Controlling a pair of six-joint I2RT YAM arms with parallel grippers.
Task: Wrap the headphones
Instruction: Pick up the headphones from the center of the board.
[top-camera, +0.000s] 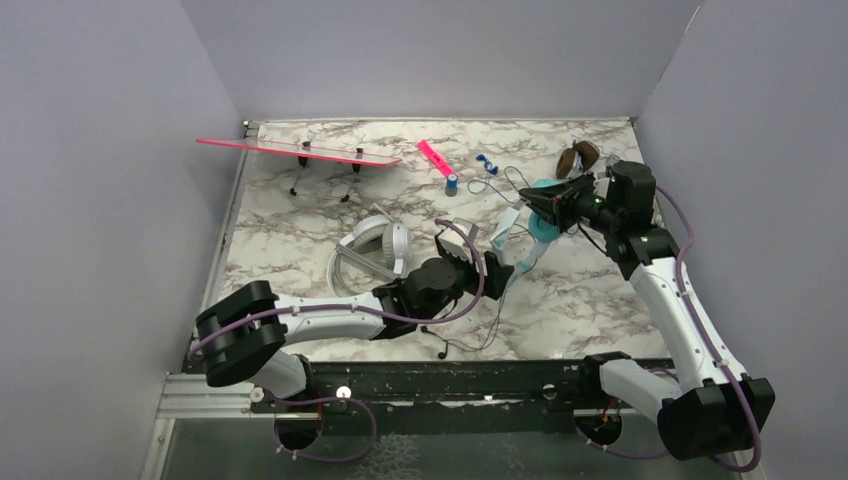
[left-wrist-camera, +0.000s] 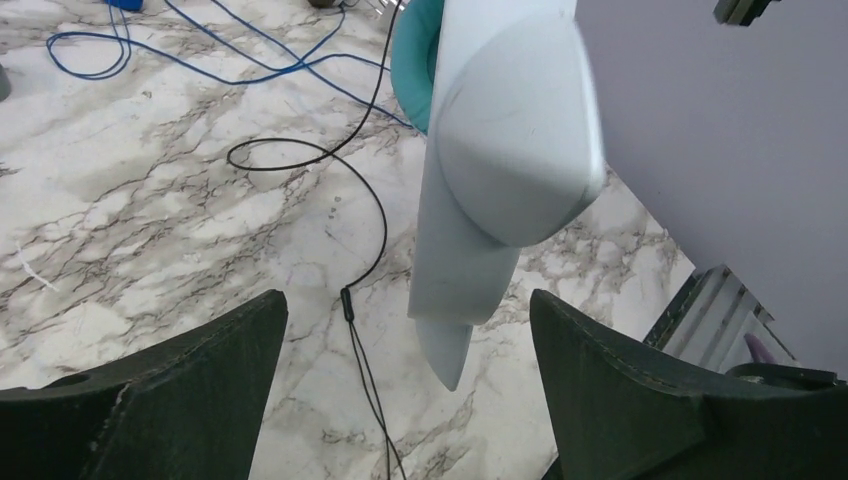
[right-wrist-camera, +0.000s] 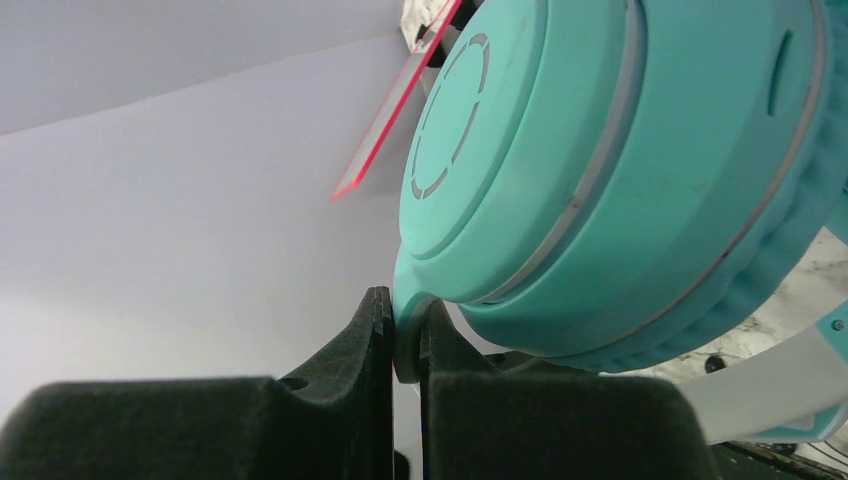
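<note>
Toward 2 o'clock on the desk, the right end effector is pinched tight on the cup rim of the teal headphones. It holds them raised, apparently so the black cord trails free for winding. The left end effector stands wide, straddling their pale headband without contact. The white-grey headphones lie near centre, the brown headphones at 1 o'clock. No container is visible

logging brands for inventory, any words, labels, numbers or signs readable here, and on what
None can be read.
The teal headphones cup bears only a broken ring mark, no letters.
Any print on the white-grey headphones is too small to read in the top view.
</note>
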